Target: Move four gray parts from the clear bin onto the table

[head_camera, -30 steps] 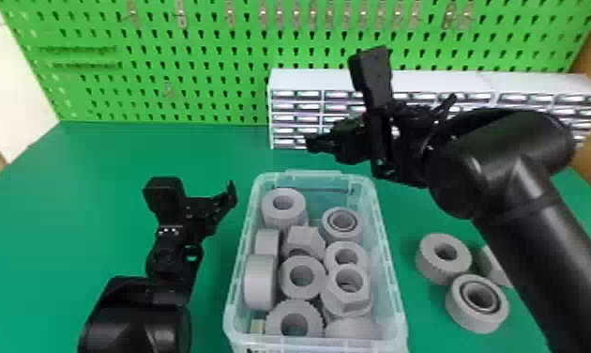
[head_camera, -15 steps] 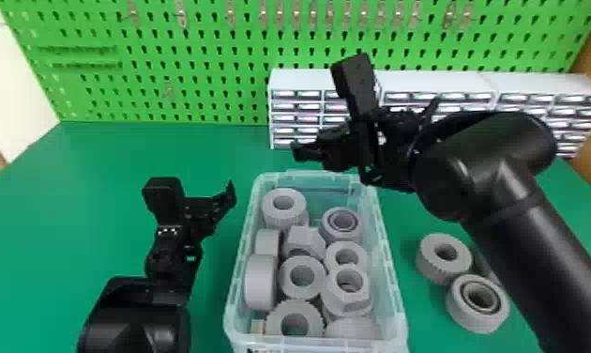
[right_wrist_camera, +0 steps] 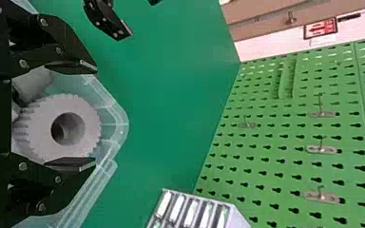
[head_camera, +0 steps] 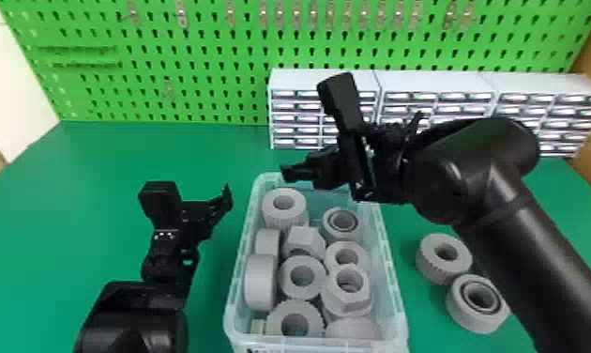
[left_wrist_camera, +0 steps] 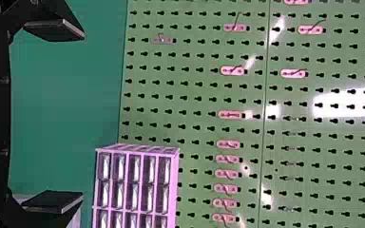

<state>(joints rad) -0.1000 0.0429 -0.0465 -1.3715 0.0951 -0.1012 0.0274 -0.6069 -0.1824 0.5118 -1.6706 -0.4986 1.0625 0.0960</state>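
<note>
Right, green table (head_camera: 64, 197) beneath. Three drawer units (head_camera: 435, 80) at back. Clear bin (head_camera: 394, 281) nearer. Two grippers: right gripper (head_camera: 292, 173) above bin's far end, fingers partly open; left gripper (head_camera: 226, 198) left of bin, fingers spread wide. Chunky matte gray parts (head_camera: 287, 278): at least ten inside bin, two on table right of it; three ribbed, two hex-sided, two with dark inner rings.

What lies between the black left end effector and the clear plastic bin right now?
A bare strip of green tabletop, nothing else, separates the left end effector from the clear plastic bin; the head view shows this.
</note>
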